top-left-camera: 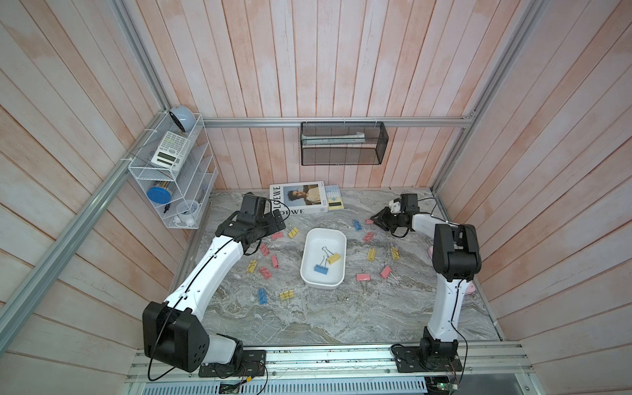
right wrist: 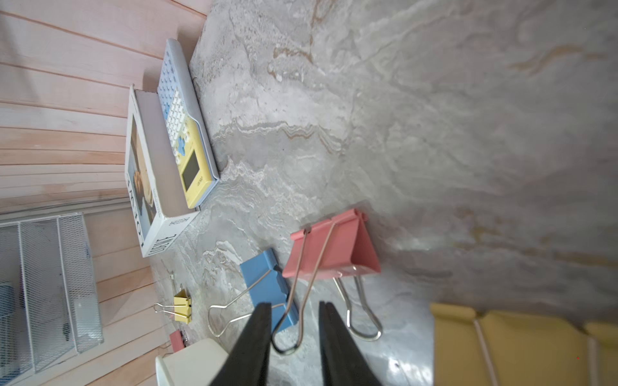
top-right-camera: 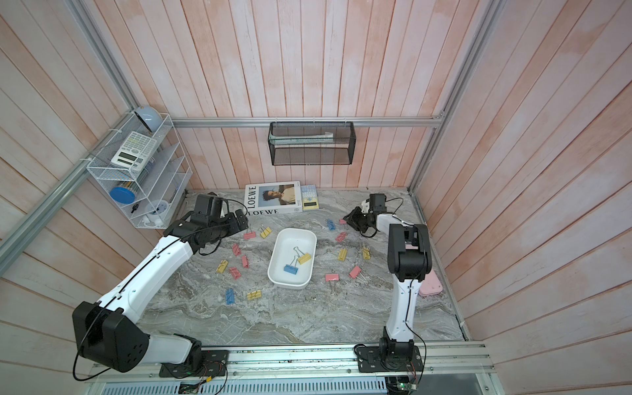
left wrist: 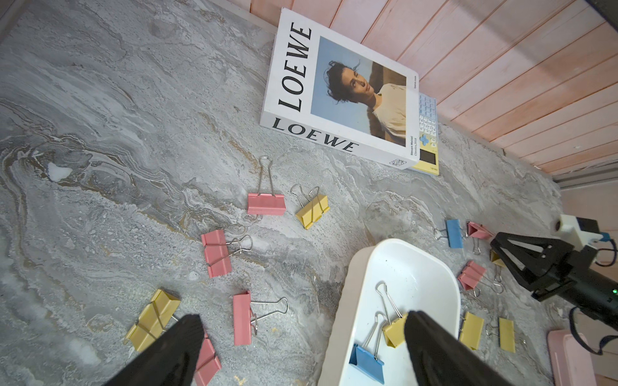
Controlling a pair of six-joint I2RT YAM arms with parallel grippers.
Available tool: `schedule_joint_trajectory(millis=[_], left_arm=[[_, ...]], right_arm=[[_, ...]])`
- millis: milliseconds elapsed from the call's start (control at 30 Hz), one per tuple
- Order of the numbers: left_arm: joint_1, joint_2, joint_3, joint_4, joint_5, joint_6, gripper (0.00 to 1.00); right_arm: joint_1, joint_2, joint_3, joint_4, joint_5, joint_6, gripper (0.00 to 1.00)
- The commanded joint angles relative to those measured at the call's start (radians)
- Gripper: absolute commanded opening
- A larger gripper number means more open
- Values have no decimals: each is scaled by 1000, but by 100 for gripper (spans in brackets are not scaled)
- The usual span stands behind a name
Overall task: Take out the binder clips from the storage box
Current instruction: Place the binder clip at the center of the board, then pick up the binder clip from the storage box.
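The storage box (top-left-camera: 323, 241) (top-right-camera: 294, 239) is a shallow white tray in mid-table. A blue binder clip (top-left-camera: 321, 269) (left wrist: 367, 359) and a yellow one (top-left-camera: 333, 258) (left wrist: 394, 331) lie in it. My right gripper (right wrist: 294, 305) (top-left-camera: 374, 220) is low over the table at the back right. Its jaws stand a little apart. The wire handle of a pink clip (right wrist: 334, 247) runs loose between them, and the clip rests on the table. My left gripper (left wrist: 302, 317) (top-left-camera: 278, 220) hangs wide open and empty, left of the box.
Several loose clips lie on the marble either side of the box, including a blue one (right wrist: 267, 280) beside the pink clip. A LOEWE book (top-left-camera: 297, 198) and a calculator (top-left-camera: 333, 198) lie at the back wall. A white wire rack (top-left-camera: 171, 178) and a black mesh basket (top-left-camera: 343, 143) hang above.
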Motion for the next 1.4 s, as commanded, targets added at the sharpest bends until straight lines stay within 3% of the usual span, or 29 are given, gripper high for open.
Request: schedule_joint_trajectory(millis=[0,67,300,600,767,967,1367], left_arm=[[-9,-2,23,-1,-4,7,100],[-14,-2,24,-1,-5,9,100],[-52,-7,15,0,-21,16,100],[-111,-37,-67,62,-64,-34,100],[-127,-49,-105,78,-39,-63,100],[-192,-82,-175,112,-43,-121,100],[-236,-162,-310,117,-48,-177,100]], right_arm=[[-2,-42,35,-87,52,-47,40],[-2,-77,31,-115,81,-66,46],[26,-233,-31,-214,177,-148,48],[244,-368,-58,-357,306,-287,47],[406,-321,16,-455,386,-381,43],[518,-222,96,-521,422,-439,37],[593,-1,271,-692,460,-528,30]])
